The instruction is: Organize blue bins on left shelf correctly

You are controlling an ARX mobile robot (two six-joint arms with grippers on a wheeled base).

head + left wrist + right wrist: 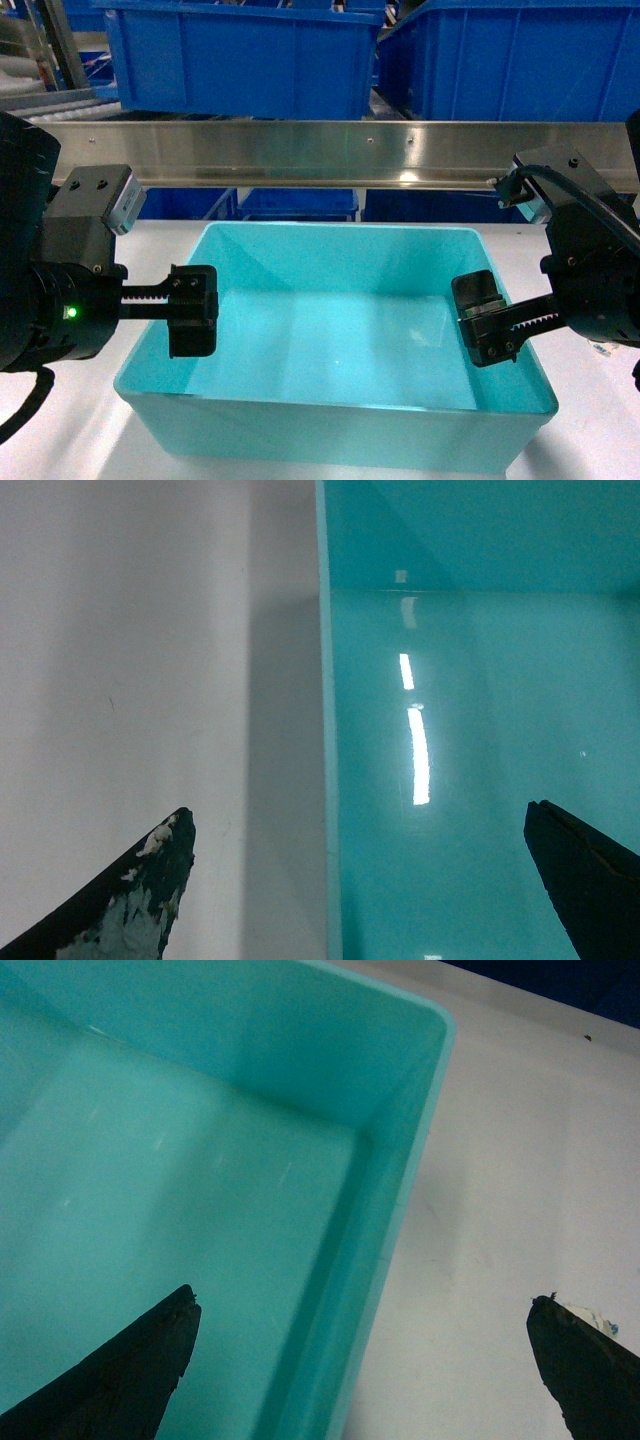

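The blue bin (340, 330), a single pale turquoise tub, sits empty on the white surface (560, 250), close to its near edge and squarely in front of the robot; its long sides run left to right. Beyond it the left shelf (330, 150) shows as a steel beam crossing the head view, with two royal-blue crates (240, 55) on the tier above the beam and more blue shapes in the shadow beneath, too dark to count.

The left pincer (193, 310) is spread wide and straddles the tub's left wall; the left wrist view shows one finger over the bare surface and the other over the tub floor, the thin rim running between them. The right pincer (487, 330) is equally wide at the right wall; its wrist view has one finger inside the tub and the other outside, near the tub's far right corner. Neither holds anything yet.

The mirrored placement reads as preparation for a two-armed lift; the tub is too broad for one pincer, so each arm would take one short wall, keeping the load level on its way to the shelf.

Count: one turquoise tub, two pincers, two clearly visible royal-blue crates.
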